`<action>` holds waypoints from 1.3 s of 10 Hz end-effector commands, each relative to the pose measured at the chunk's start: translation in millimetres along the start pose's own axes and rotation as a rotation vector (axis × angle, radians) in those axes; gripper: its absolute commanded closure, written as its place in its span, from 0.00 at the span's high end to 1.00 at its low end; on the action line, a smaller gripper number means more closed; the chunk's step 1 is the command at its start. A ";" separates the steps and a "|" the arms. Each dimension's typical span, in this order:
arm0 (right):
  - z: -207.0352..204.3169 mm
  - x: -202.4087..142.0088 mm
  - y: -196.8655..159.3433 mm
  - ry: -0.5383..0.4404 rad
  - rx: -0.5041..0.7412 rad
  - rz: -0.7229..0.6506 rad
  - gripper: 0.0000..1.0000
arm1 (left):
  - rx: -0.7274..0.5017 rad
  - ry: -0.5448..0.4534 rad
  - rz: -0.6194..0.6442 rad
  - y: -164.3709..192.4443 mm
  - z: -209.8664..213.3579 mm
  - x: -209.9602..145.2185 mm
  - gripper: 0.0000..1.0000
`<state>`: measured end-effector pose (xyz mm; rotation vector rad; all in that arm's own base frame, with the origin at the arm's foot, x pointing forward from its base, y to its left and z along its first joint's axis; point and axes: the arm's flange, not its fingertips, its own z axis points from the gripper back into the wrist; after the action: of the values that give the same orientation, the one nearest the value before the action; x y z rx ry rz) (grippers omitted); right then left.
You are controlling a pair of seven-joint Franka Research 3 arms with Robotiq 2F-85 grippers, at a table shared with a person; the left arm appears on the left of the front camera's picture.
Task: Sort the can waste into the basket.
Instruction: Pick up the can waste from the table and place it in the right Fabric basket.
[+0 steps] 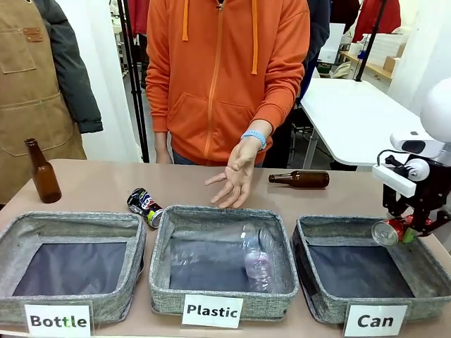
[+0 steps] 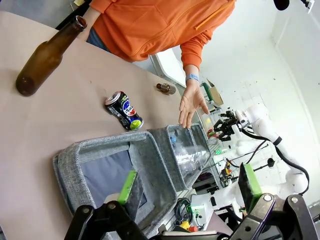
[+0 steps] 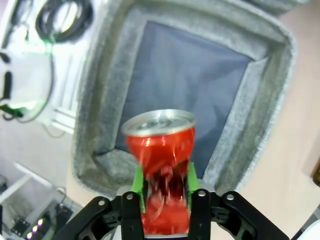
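Far left on the table: upright brown glass bottle (image 1: 42, 172), standing behind the grey felt bin labelled "Bottle" (image 1: 77, 224). Left gripper (image 2: 189, 176) is off to the side of that bin, green pads wide apart, nothing between them. Crushed dark blue can with red-white print (image 1: 144, 206) lies on its side on the tabletop, just behind the gap between that bin and the middle grey felt bin labelled "Plastic" (image 1: 225, 215); not yet sorted. Clear plastic bottle (image 1: 255, 264) lies inside the middle bin. Person's hand (image 1: 236, 176), open, fingers down, near its far rim. Second brown glass bottle (image 1: 299, 179) lies on its side farther right. Right end: grey felt basket labelled "Can" (image 1: 324, 303), no can on its visible floor. Right gripper (image 1: 417, 224) is clamped on the crushed red can with silver ends (image 1: 391, 230), pads pinching its dented waist, can held above the basket's right side. Step judged: release of the first can. Next move calls for opening the fingers, perhaps lowering slightly first so the can stays in. The dark can remains after that.
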<state>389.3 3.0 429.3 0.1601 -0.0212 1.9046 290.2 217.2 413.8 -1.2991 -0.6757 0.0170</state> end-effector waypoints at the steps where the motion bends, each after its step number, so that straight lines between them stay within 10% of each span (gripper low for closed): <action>1: 4.6 3.8 -3.7 0.023 0.020 -0.027 1.00 | -0.014 -0.006 -0.021 -1.8 0.3 1.0 1.00; 8: 10.7 -13.1 -3.5 -0.113 -0.037 -0.071 0.99 | -0.014 -0.006 -0.021 -1.8 0.3 1.0 1.00; 10: 24.8 -27.1 -21.8 -0.388 -0.185 -0.207 0.99 | -0.014 -0.006 -0.021 -1.8 0.3 1.0 1.00; 13: 33.4 -60.9 -44.3 -0.900 -0.066 -0.272 0.99 | -0.014 -0.006 -0.021 -1.8 0.3 1.0 1.00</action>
<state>436.0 -31.8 456.0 0.7020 -0.5540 1.5132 290.0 217.3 413.8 -1.2996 -0.6758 0.0171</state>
